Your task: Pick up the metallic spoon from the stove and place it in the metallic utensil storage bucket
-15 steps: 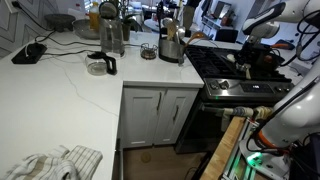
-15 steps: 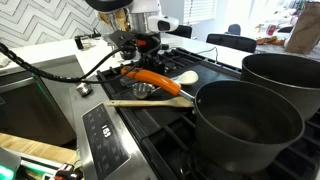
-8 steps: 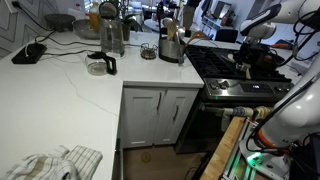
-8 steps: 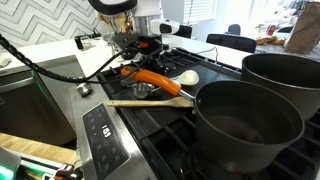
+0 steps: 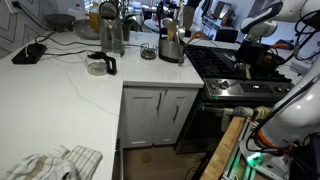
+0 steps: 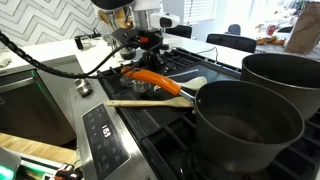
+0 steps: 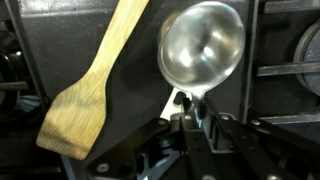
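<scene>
Metallic spoon point(image 7: 200, 45) pinched at neck by gripper point(image 7: 190, 108), fingers closed just under bowl. Grip near heavy end, probably to limit swing. Handle hidden behind gripper. Spoon over dark stove point(image 5: 215, 62); lifted or not, can't tell. Wooden spatula point(image 7: 90, 90) just beside, not touching. Metallic utensil storage bucket point(image 5: 172, 45) on counter point(image 5: 90, 85) beside stove, already holding utensils, so drop needs a gap.
</scene>
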Controlling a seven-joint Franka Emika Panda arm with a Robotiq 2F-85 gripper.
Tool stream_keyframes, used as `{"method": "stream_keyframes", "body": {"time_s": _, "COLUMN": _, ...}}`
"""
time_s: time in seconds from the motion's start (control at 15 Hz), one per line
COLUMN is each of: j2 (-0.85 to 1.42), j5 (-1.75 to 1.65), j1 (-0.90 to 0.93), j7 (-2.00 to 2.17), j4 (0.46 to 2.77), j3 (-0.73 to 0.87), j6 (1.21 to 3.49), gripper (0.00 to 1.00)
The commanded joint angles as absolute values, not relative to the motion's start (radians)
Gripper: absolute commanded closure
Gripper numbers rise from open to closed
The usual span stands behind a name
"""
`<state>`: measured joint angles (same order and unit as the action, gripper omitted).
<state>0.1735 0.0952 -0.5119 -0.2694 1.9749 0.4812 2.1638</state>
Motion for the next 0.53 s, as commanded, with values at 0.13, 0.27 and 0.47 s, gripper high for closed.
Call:
{"method": "stream_keyframes", "body": {"time_s": 0.13, "j2": 0.09, "j5": 0.164, "j1": -0.517, "j7": -0.261, "j4": 1.959, "j3": 0.458, "j6": 1.997, "gripper": 0.96}}
{"method": "stream_keyframes", "body": {"time_s": 0.27, "j2": 0.056, "j5": 0.21, "j1": -0.51, "j7": -0.245, "j4": 1.937, "j3": 0.452, "j6": 1.859, "gripper": 0.96}}
{"method": "stream_keyframes", "body": {"time_s": 0.47, "j2": 0.008, "j5": 0.31, "j1": -0.491, "j7": -0.176, "j4": 1.876, "j3": 0.441, "j6": 1.631, "gripper": 0.96}}
